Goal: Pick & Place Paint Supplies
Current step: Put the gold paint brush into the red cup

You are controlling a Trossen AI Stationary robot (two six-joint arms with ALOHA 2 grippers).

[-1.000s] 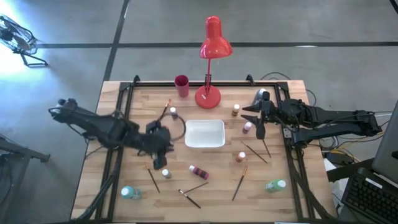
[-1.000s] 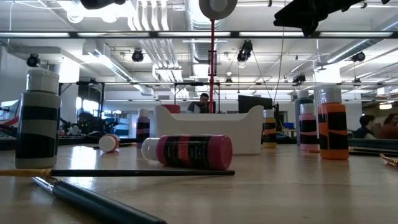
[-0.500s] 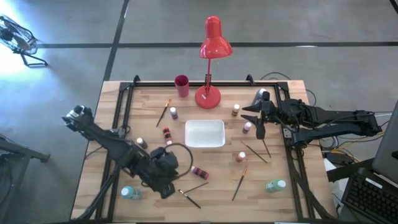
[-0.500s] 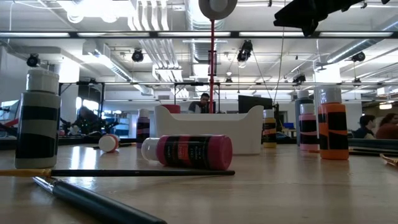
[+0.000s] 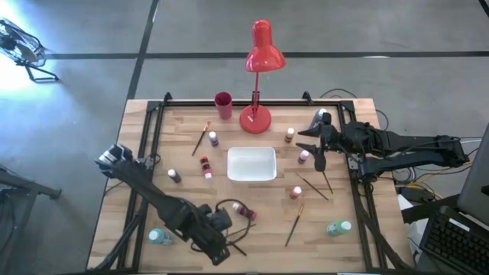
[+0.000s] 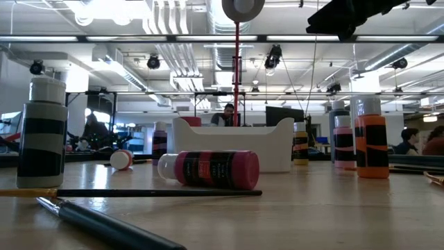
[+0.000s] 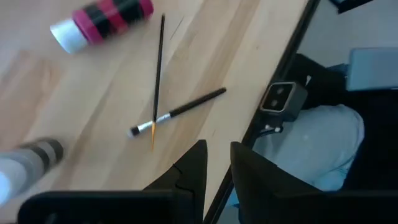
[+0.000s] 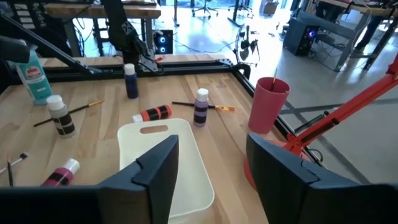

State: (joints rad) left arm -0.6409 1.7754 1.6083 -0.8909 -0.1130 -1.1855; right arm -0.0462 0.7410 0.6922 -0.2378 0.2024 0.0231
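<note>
The left gripper point(image 5: 220, 250) hangs over the front edge of the tabletop point(image 5: 344, 153), a little left of the middle. Its fingers point(image 7: 198, 169) have only a thin gap between them, and they hold nothing. Just past it, two brushes point(image 7: 180, 112) lie crossed on the wood. A pink bottle point(image 5: 244, 211) lies on its side close behind them. A dark striped bottle point(image 7: 28, 160) with a pale cap stands nearby, mostly hidden under the arm from above.

The right gripper point(image 5: 317, 159) hangs over the right side of the tabletop, beside a small pink bottle point(image 5: 304, 156). Its fingers point(image 8: 155, 171) are wide apart and hold nothing.

A white tray point(image 5: 251, 164) sits in the middle of the tabletop and has nothing in it. A red lamp point(image 5: 255, 118) stands at the back edge, and a red cup point(image 5: 223, 105) stands just left of it.

From above I count ten bottles. A purple one point(image 5: 213, 139), a red one point(image 5: 205, 166) lying down and a dark one point(image 5: 173, 176) are left of the tray. A brown one point(image 5: 289, 135) and an orange one point(image 5: 296, 192) are right of the tray, along with the small pink one. A teal one point(image 5: 159, 237) lies near the front left corner, and another teal one point(image 5: 338, 228) is near the front right corner.

I count six brushes: one point(image 5: 202, 137) by the purple bottle, two point(image 5: 313, 187) near the right gripper, one point(image 5: 294, 225) by the front edge, and the crossed pair.
</note>
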